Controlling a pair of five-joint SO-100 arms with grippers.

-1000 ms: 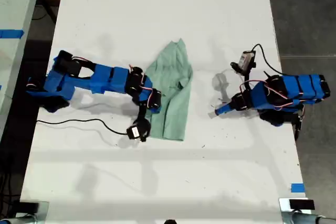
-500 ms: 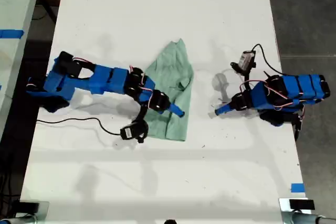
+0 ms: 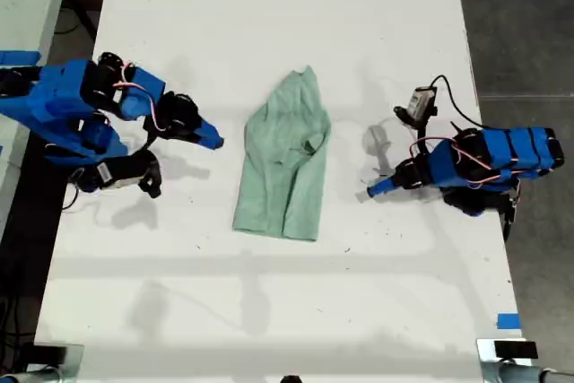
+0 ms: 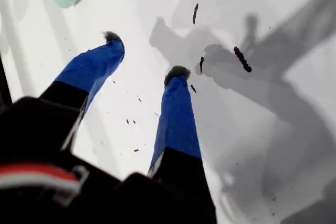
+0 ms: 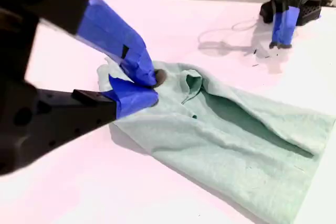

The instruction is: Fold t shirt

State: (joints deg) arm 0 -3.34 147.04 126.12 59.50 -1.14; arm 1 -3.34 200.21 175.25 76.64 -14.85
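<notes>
Exterior view: the wrinkled, pale mint-green soft cloth t shirt (image 3: 286, 161) lies folded, tapering to a point. My first gripper (image 4: 143, 53) gapes empty over the white table (image 3: 296, 302); my second gripper (image 5: 149, 88) is closed, empty.

White bench (image 3: 359, 6) fills the exterior view, its top marked with small dark specks and scuffs (image 4: 242, 59). A black cable (image 3: 453, 105) loops over the bench near the exterior view's right edge, and a strip of blue tape (image 3: 508, 321) sits at that view's lower right. Dark floor (image 3: 525, 24) lies beyond the bench on that side.
</notes>
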